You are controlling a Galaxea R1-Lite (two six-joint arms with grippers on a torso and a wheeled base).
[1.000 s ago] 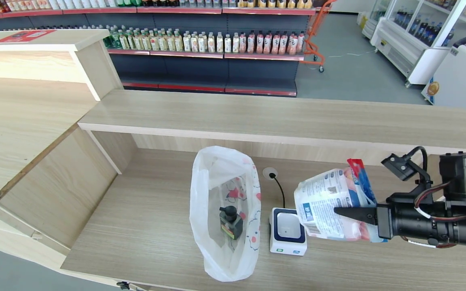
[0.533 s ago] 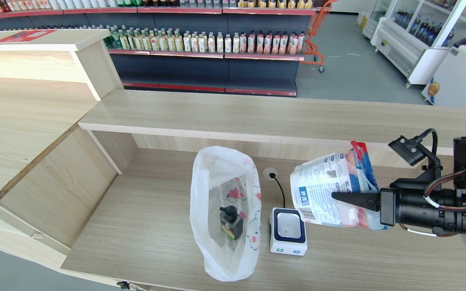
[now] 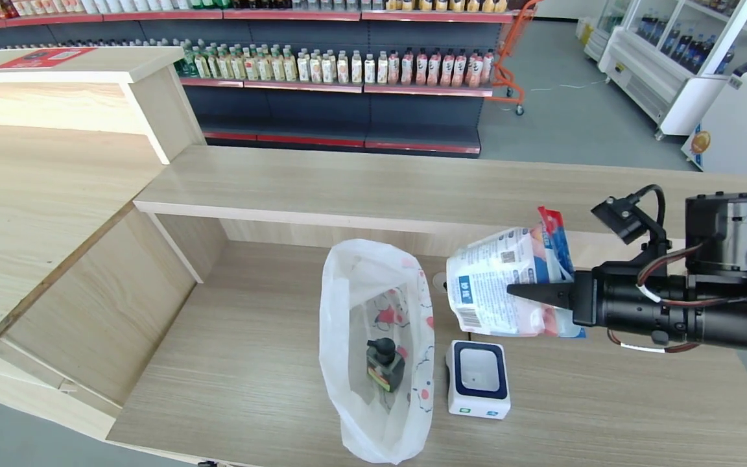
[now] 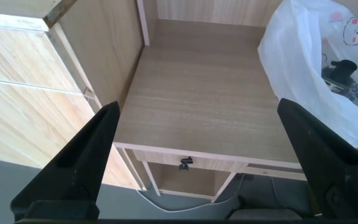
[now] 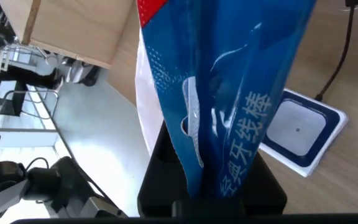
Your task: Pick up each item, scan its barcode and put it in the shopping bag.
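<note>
A white and blue floss-pick packet (image 3: 500, 282) with a red top corner hangs above the counter, with my right gripper (image 3: 524, 294) shut on it from the right. The packet is held just over and behind the white barcode scanner (image 3: 477, 379), with its printed barcode side turned toward the head camera. In the right wrist view the packet (image 5: 229, 93) rises from the gripper (image 5: 213, 186), and the scanner (image 5: 300, 127) lies to its right. The white shopping bag (image 3: 373, 350) stands open left of the scanner with a dark pump bottle (image 3: 384, 364) inside. My left gripper (image 4: 194, 168) is open near the counter's front edge, the bag (image 4: 309, 68) off to one side.
The scanner's black cable (image 3: 441, 283) runs to a hole in the counter. A raised wooden ledge (image 3: 412, 185) borders the far side and a wooden side wall (image 3: 107, 305) the left. Bare counter lies to the left of the bag.
The right gripper has lifted the packet and carried it leftward, from beside the scanner to above it. The head camera has shifted slightly. The bag and scanner stayed put.
</note>
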